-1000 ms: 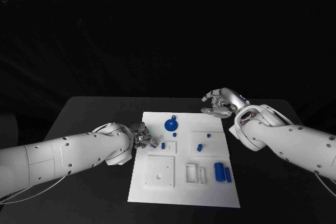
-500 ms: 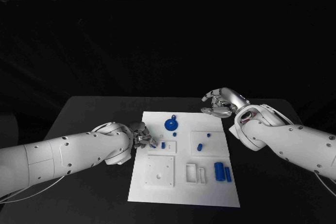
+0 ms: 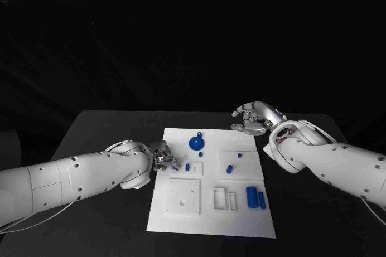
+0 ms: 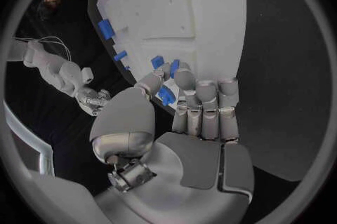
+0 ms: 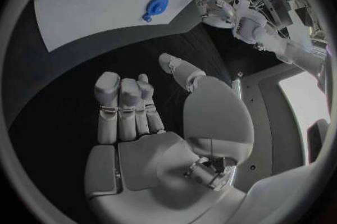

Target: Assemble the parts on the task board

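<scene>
The white board (image 3: 211,182) lies in the middle of the black desk (image 3: 105,129), its long side running from near to far; the left hand (image 3: 165,158) sits at the board's left edge, about midway along it, and pinches a small blue piece (image 4: 165,95) between its thumb and curled fingers, as the left wrist view shows plainly; just right of that hand a short blue peg (image 3: 187,167) stands in a small raised square on the board; farther off, a blue wheel (image 3: 196,142) rests on the board's far part, with a tiny blue stud (image 3: 200,154) just nearer than it; right of centre a blue oval piece (image 3: 229,169) lies inside a square recess, and a small blue dot (image 3: 240,155) shows at that recess's far edge; at the near right two blue bars (image 3: 256,197) lie side by side, the left one thicker, with a pair of narrow white slots just left of them; a large white square plate (image 3: 183,196) with a small hole occupies the near left of the board.

The right hand (image 3: 256,118) hovers beyond the board's far right corner, over the desk, fingers loosely curled and parted from the thumb with nothing between them; the right wrist view shows its palm bare, apart from the board.
</scene>
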